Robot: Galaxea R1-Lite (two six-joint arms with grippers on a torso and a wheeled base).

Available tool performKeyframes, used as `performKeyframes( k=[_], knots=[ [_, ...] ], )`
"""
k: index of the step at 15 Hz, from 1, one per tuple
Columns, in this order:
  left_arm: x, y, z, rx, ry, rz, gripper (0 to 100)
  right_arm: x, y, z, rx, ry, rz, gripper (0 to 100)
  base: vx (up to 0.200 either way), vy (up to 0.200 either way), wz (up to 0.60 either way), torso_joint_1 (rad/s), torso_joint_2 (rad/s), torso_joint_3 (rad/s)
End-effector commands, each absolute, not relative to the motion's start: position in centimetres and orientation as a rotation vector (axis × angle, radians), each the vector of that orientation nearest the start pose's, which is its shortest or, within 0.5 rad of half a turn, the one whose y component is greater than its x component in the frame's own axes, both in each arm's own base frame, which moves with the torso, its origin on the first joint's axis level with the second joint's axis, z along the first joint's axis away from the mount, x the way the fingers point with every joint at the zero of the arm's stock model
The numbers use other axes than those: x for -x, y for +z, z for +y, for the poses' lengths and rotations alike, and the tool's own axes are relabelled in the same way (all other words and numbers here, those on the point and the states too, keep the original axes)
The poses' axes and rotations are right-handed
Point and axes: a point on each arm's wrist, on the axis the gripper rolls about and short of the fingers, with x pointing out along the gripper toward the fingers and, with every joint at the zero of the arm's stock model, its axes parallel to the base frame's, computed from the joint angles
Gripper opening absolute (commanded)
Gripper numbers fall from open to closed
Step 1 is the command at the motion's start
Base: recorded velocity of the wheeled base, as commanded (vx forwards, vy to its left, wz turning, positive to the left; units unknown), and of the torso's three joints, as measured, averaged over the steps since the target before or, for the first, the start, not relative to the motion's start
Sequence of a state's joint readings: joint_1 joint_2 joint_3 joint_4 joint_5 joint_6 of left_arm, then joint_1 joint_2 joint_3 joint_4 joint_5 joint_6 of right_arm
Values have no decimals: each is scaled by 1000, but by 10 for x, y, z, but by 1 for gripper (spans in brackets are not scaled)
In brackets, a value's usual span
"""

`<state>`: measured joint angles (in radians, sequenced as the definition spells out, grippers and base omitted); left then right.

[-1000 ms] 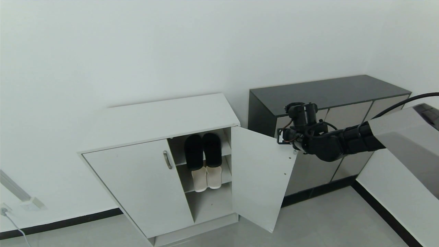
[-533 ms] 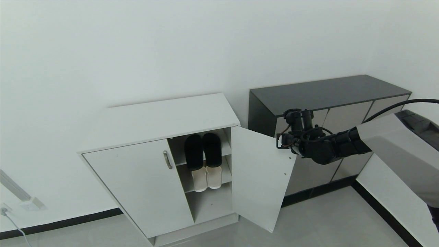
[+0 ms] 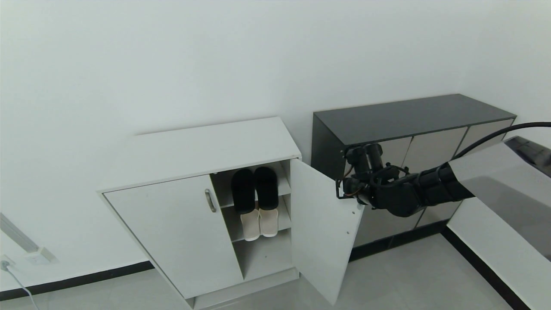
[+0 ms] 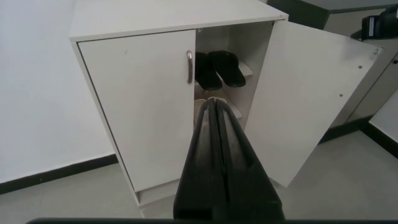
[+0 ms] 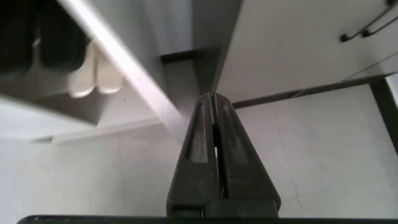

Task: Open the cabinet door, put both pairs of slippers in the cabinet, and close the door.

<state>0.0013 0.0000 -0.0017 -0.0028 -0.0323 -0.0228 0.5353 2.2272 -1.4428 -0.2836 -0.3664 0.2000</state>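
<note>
Inside the cabinet [image 3: 206,146], black slippers [image 3: 255,187] are seen on the upper shelf [image 3: 283,188] and cream slippers [image 3: 259,224] on the middle shelf [image 3: 284,220]. Its right door [image 3: 323,224] is swung partly open. The right claw [image 5: 212,98], fingers pressed together, is held at that door's outer edge. The left claw [image 4: 214,102], likewise pressed together, is pointed toward the cabinet front.

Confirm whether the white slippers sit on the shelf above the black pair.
No, the black slippers lie on the upper shelf, and the white slippers sit on the shelf below.
</note>
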Motion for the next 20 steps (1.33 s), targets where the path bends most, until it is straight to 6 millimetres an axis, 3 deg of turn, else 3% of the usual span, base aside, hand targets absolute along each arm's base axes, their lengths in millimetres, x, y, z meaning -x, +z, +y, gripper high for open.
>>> performKeyframes(
  k=[1,4,8,14,20],
  knots=[
    [23,76,-1,23,-31,-4,0,-364,130,236,31,180,463,0,0,0,0,0,0,0],
    [23,76,-1,23,-31,-4,0,-337,136,256,37,258,468,0,0,0,0,0,0,0],
    [23,76,-1,23,-31,-4,0,-313,146,265,46,323,464,0,0,0,0,0,0,0],
    [23,76,-1,23,-31,-4,0,-307,145,265,56,333,471,0,0,0,0,0,0,0],
    [23,76,-1,23,-31,-4,0,-303,140,267,65,364,493,0,0,0,600,6,6,2]
  ],
)
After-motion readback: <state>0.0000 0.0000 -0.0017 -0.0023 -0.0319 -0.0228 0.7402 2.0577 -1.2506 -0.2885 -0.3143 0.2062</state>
